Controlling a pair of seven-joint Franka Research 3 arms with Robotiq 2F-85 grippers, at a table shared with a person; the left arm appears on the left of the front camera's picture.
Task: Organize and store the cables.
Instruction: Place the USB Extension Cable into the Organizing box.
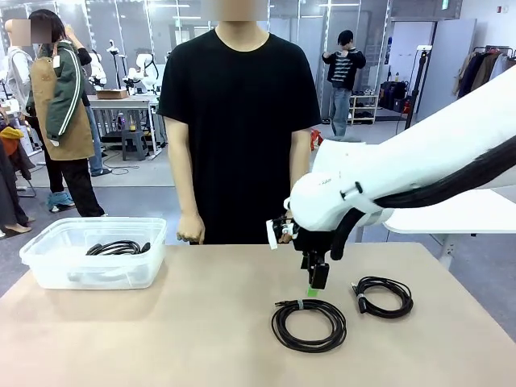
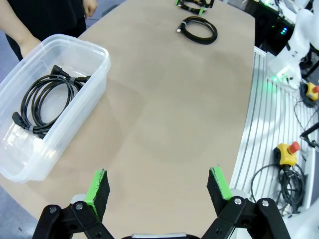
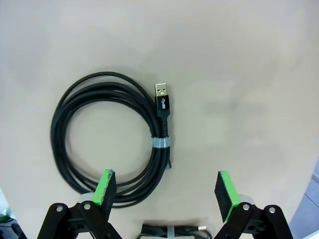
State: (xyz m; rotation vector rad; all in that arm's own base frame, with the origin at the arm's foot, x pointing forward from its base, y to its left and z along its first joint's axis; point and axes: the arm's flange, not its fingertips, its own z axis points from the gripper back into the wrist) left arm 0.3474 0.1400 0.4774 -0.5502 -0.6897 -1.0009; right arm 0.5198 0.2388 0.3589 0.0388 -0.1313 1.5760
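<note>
You see one coiled cable (image 3: 159,143), with a USB plug and a grey band, lying flat on the surface (image 3: 249,74) just under your right end effector (image 3: 167,186). Its fingers are spread apart and grasp nothing. A second coil (image 1: 384,296) lies near, at its side. A third cable (image 2: 70,79) rests inside the clear bin (image 2: 99,69), ahead of your left end effector (image 2: 159,186), which is also released and empty.
</note>
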